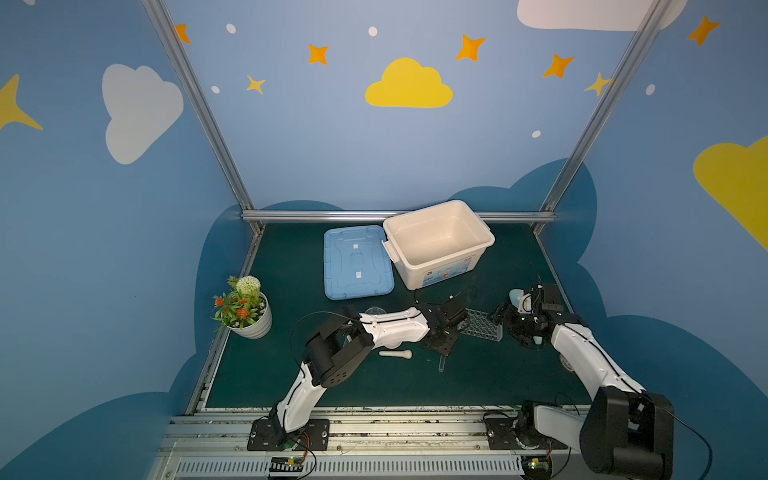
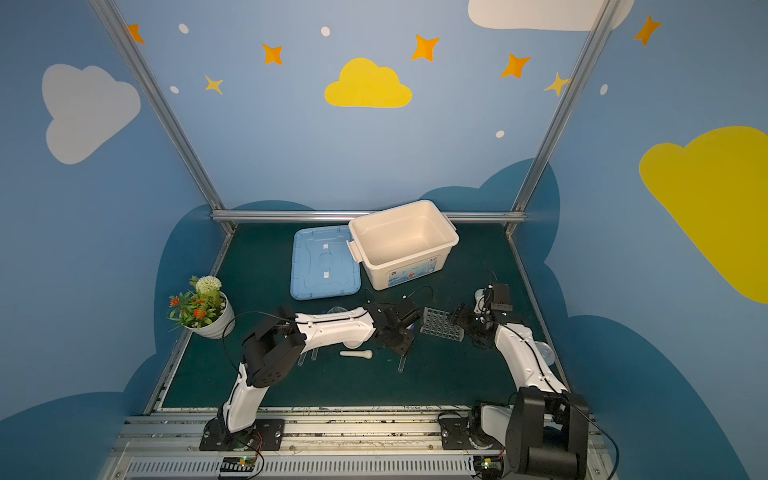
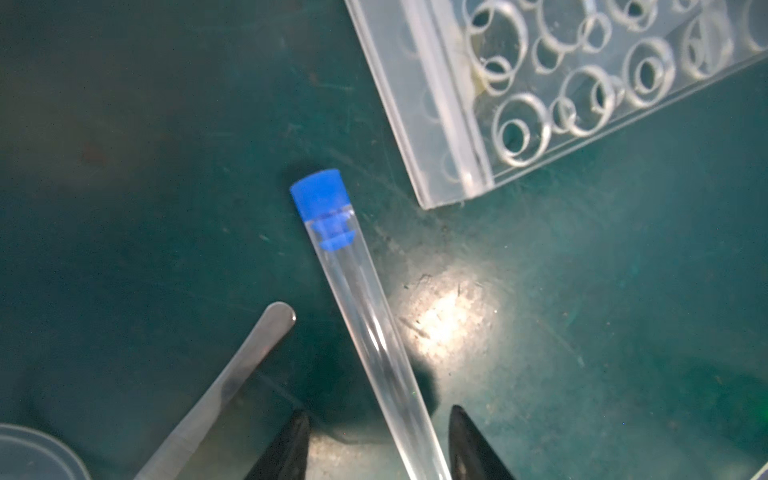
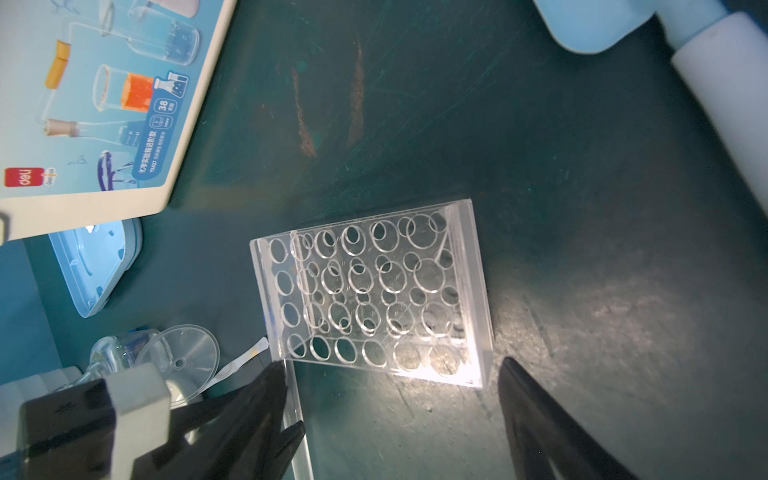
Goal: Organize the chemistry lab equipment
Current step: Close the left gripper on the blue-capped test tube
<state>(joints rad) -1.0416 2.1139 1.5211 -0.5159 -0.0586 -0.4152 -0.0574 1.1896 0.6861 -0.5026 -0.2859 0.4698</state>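
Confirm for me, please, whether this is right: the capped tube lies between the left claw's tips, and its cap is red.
Not quite: the cap is blue, not red, as the left wrist view shows. The rest stands: the tube lies between the tips of the left claw.

Both top views are softly, evenly lit and rather dim; the dark green bench (image 1: 478, 382) swallows detail, and only faint shadows lie under the arms; the wide lens splays the metal posts (image 1: 197, 104) outward toward the picture edges; both wrist views are darker, with murky corners, and each carries a bright washed-out patch on the bench; in the left wrist view it lies beside the test tube (image 3: 365, 311), whose glass shows thin highlights, while the rack (image 3: 582, 83) is smeared with blur; in the right wrist view the glare burns out the rack's edge nearest the camera.
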